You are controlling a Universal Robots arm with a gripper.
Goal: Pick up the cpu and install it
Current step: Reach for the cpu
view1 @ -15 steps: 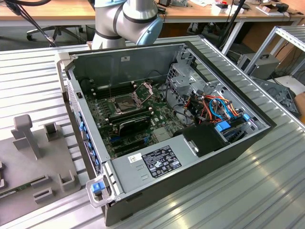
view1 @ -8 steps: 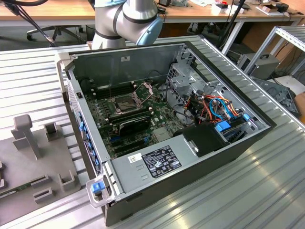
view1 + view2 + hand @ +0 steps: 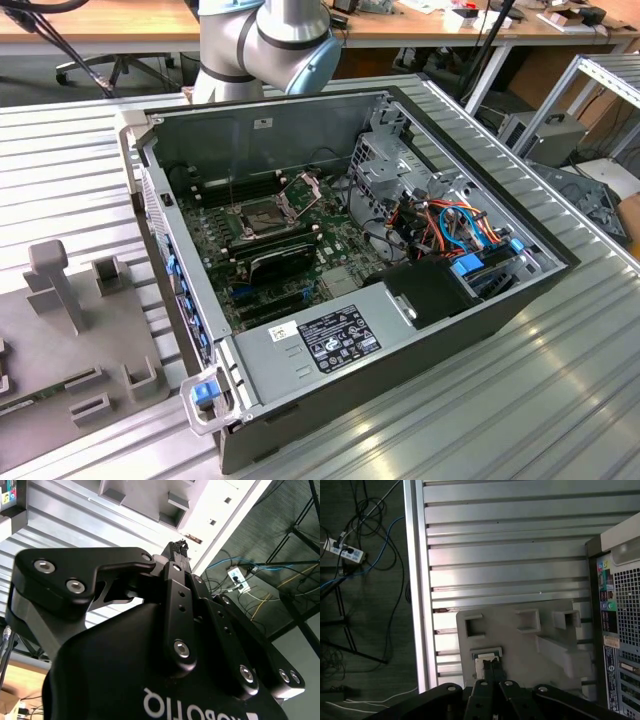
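Arm: the grey robot arm (image 3: 265,35) stands at the far side of the table (image 3: 60,160), behind the open computer case (image 3: 250,125).
Gripper: in both wrist views the black gripper (image 3: 490,666) (image 3: 179,547) points down at the grey holder plate (image 3: 520,645), its tip high above that plate.
Jaws: they are clenched shut and grasp nothing.
Cpu: in the first wrist view a small pale square piece, apparently the cpu (image 3: 480,667), sits at a small framed pocket in that plate, well below the gripper tip and partly hidden by it. The two do not touch.
Holder plate: it lies flat on the ribbed metal table, on the exterior view's left of the case, and carries several raised blocks and open slots.
Case: it lies on its side with the panel off, the green board (image 3: 215,260) facing up.
Socket: the dark square socket (image 3: 258,215) sits on the board toward the far side, its metal frame hinged up.
Floor: loose cables and a power strip (image 3: 342,550) lie beyond the table edge.
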